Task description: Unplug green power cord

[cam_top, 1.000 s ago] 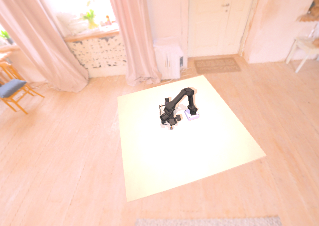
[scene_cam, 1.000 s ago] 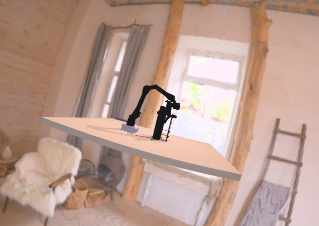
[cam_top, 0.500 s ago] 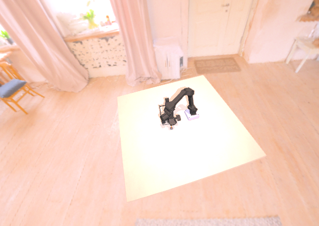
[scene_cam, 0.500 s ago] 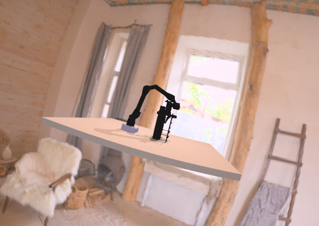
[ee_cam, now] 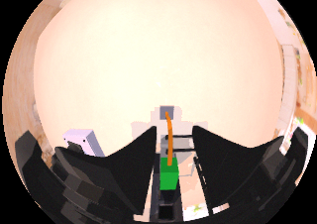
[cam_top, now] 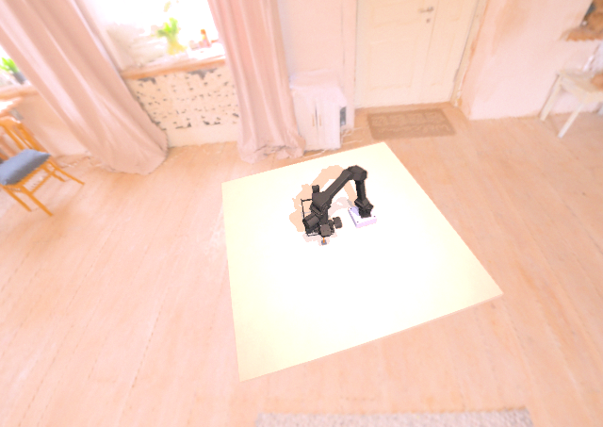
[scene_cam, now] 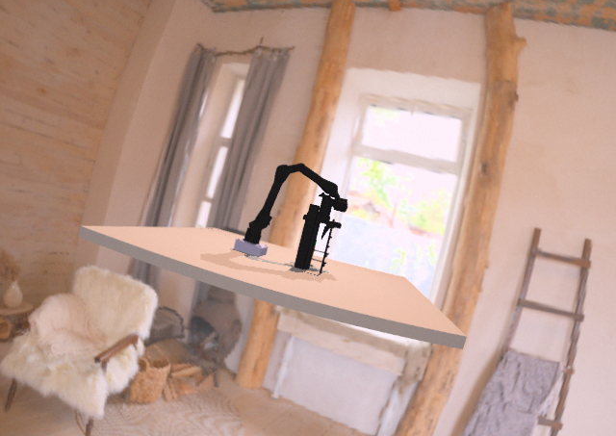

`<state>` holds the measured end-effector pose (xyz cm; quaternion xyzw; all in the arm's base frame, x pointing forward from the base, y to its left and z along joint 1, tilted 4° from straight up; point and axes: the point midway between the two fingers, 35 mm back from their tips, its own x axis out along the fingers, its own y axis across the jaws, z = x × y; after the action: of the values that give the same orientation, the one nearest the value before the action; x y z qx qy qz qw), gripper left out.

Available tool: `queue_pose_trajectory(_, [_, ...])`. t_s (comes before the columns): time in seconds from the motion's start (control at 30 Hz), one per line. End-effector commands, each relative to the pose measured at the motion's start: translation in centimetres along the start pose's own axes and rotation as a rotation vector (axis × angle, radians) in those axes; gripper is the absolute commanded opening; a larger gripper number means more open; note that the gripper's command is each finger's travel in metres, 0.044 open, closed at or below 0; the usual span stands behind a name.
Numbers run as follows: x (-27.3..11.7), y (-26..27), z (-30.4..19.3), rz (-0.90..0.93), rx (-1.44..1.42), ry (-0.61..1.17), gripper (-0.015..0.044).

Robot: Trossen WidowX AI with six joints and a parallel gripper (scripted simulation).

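Green plug between claw fingers

Strong daylight from the window washes out the top view: the table glares almost white around the arm, and the room is soft and hazy. In the exterior view the window backlights the arm into a black silhouette with a faint shadow on the tabletop. The wrist view is a fisheye circle, overexposed pale peach, with black corners and bent edges.
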<state>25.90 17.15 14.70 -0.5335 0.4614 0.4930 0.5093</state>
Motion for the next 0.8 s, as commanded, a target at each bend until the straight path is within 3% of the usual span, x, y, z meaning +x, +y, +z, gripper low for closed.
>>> queue_pose_trajectory(0.0, [-0.6,0.0,0.0,-0.004,0.003,0.002,0.016])
queue_pose_trajectory(0.77, [-0.8,-0.2,-2.7,-0.004,0.004,0.005,0.016])
